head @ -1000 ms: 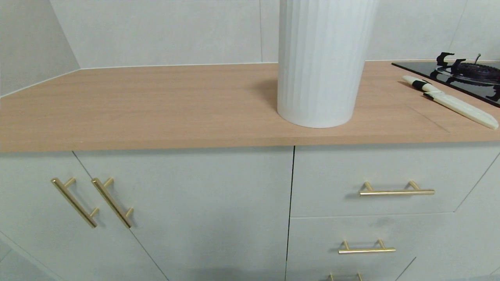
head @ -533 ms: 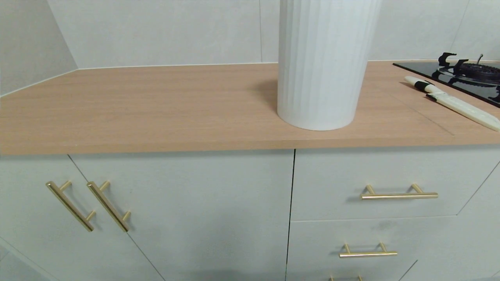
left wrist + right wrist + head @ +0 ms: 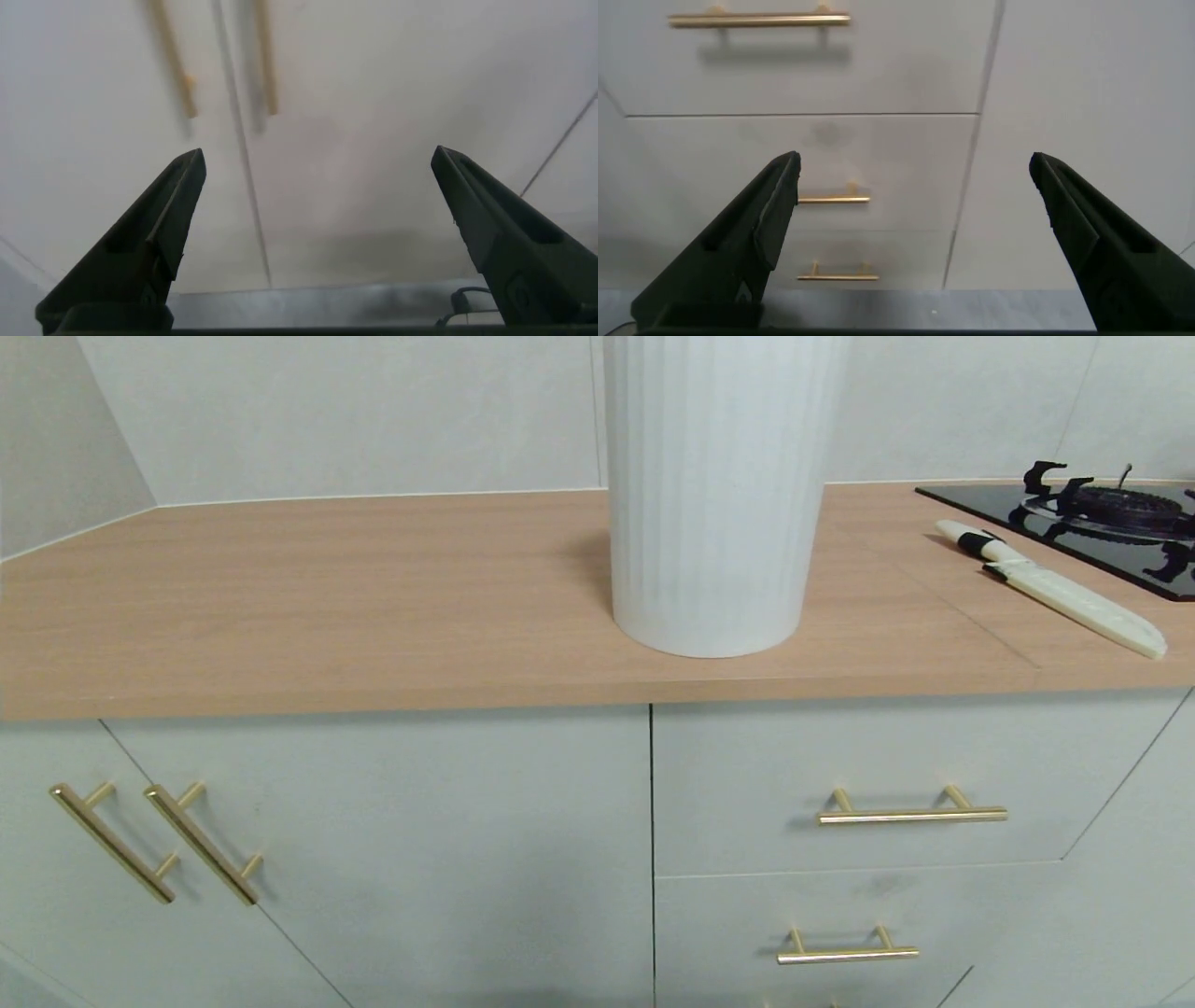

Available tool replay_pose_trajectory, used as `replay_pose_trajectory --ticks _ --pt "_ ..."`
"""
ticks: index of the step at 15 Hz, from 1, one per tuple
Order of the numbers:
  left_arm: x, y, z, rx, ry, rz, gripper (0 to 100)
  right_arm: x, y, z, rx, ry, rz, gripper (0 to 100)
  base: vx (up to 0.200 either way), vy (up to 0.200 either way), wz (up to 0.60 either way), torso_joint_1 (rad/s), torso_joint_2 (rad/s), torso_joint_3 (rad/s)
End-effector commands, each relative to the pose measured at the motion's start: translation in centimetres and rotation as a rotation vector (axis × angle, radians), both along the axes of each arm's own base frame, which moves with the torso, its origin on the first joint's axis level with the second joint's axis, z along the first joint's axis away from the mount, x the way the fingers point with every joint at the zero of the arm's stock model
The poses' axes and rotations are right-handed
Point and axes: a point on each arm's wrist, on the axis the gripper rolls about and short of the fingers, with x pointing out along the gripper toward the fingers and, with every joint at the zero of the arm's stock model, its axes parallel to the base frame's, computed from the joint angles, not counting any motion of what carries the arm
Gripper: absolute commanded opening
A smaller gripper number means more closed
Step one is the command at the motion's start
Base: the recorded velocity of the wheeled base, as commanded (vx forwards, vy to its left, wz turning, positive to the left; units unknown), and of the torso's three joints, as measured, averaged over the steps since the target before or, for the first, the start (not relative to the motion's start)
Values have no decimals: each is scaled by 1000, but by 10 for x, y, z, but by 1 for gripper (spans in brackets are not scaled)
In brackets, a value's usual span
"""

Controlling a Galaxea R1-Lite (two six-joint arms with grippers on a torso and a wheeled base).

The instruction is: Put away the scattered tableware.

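Note:
A cream-bladed knife (image 3: 1050,588) with a black band on its handle lies on the wooden countertop (image 3: 327,597) at the right, beside the stove. A tall white ribbed container (image 3: 714,495) stands on the counter near its front edge. My left gripper (image 3: 318,168) is open, low down and facing two cabinet doors with gold handles (image 3: 266,56). My right gripper (image 3: 915,168) is open too, facing the drawer fronts with gold handles (image 3: 758,19). Neither holds anything.
A black glass stove (image 3: 1102,523) with a burner grate fills the counter's far right. Below the counter are two cabinet doors with slanting gold handles (image 3: 201,845) at the left and a drawer stack (image 3: 910,815) at the right. Tiled walls close the back and left.
The whole head view has shifted: everything slid left and slightly down, so the camera moved right. The knife and container keep their places on the counter.

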Motion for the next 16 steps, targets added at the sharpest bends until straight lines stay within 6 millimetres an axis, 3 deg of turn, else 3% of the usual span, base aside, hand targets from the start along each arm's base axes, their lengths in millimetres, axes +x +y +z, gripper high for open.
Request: replay_pose_trajectory --ticks 1,3,16 --pt "0 0 0 0 0 -1 100 0 0 0 1 0 -1 100 0 -200 0 7 2 2" --pt "0 0 0 0 0 -1 100 0 0 0 1 0 -1 100 0 -200 0 2 5 7" --pt "0 0 0 0 0 -1 100 0 0 0 2 0 -1 100 0 0 0 0 0 0"
